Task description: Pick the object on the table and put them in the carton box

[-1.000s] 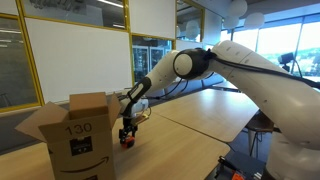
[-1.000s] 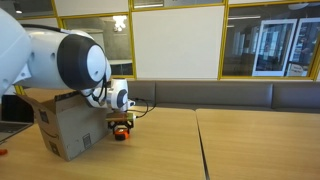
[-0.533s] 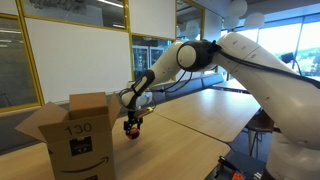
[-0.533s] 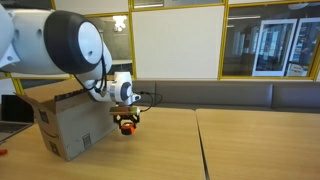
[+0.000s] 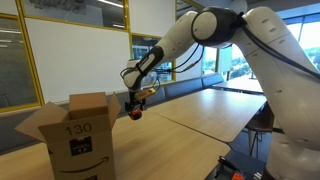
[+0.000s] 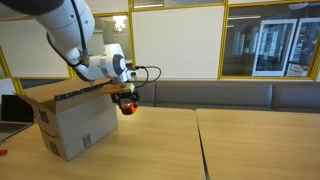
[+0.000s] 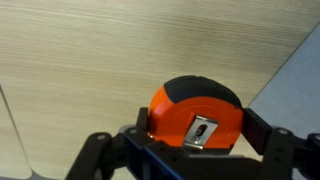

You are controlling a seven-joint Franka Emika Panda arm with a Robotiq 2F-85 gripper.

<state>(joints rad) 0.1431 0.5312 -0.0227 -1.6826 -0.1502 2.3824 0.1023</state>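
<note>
gripper (image 6: 125,101) up off table (image 6: 220,140) vs a sec ago, jaws clamped on orange-black item (image 7: 195,112), prob. tape measure. item now airborne beside carton box (image 5: 75,135), abt rim height; drop-in next.

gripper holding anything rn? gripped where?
Yes. The gripper holds an orange-and-black tape measure in the air. Its fingers clamp the case on two opposite sides, with the metal clip face toward the wrist camera.
</note>
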